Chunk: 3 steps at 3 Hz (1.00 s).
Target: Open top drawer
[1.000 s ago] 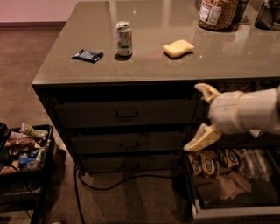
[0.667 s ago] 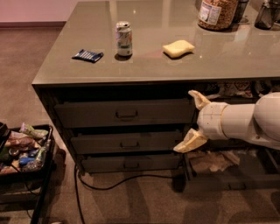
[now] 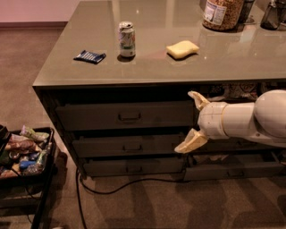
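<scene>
The top drawer [image 3: 89, 117] is the uppermost wide dark drawer under the counter, and its front sits flush with the cabinet. Its small metal pull handle [image 3: 129, 117] is at the centre. My gripper [image 3: 185, 122] reaches in from the right on a white arm and is open, with one cream finger up and one down. It hangs in front of the drawer's right end, right of the handle, and holds nothing.
Two more wide drawers [image 3: 127, 146] sit below. The counter [image 3: 241, 58] carries a can [image 3: 127, 39], a yellow sponge [image 3: 182, 49], a blue packet [image 3: 90, 57] and a jar [image 3: 222, 13]. A black tray of snacks [image 3: 49, 132] stands at the lower left. A cable [image 3: 120, 186] lies on the floor.
My gripper has moved left, from the right-hand cabinet section to the top drawer's right end. The lower right drawer that stood pulled out with snacks is now pushed in but still partly open.
</scene>
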{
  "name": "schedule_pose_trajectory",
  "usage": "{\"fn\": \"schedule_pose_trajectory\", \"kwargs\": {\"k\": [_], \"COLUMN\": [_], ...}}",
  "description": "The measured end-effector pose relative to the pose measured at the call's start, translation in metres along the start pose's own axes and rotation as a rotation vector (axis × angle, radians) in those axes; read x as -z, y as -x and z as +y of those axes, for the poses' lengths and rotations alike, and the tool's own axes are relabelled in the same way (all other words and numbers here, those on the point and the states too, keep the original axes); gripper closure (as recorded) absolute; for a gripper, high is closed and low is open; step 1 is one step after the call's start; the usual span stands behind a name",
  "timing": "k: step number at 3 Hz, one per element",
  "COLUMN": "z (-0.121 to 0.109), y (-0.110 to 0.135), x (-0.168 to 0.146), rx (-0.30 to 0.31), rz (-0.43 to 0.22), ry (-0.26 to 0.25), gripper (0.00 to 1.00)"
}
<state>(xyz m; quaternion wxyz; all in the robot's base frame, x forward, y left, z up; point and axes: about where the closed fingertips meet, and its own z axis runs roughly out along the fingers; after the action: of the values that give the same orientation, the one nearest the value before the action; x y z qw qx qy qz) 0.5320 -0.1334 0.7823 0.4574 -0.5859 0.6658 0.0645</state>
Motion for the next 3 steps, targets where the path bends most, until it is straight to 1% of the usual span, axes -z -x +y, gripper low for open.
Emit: {"fn": "schedule_pose_trajectory", "kwargs": {"k": [1,2,3], "z": [-0.0013,-0.0013,-0.0025], "y": [-0.0232,-0.0232,-0.0208], "x": [-0.05,-0.0501,-0.0566], "rx": [-0.024,-0.024,-0.015], "rz": [-0.014,-0.014,-0.031], "ry": [-0.003,-0.003,-0.007], "gripper": [0.0,0.0,0.0]}}
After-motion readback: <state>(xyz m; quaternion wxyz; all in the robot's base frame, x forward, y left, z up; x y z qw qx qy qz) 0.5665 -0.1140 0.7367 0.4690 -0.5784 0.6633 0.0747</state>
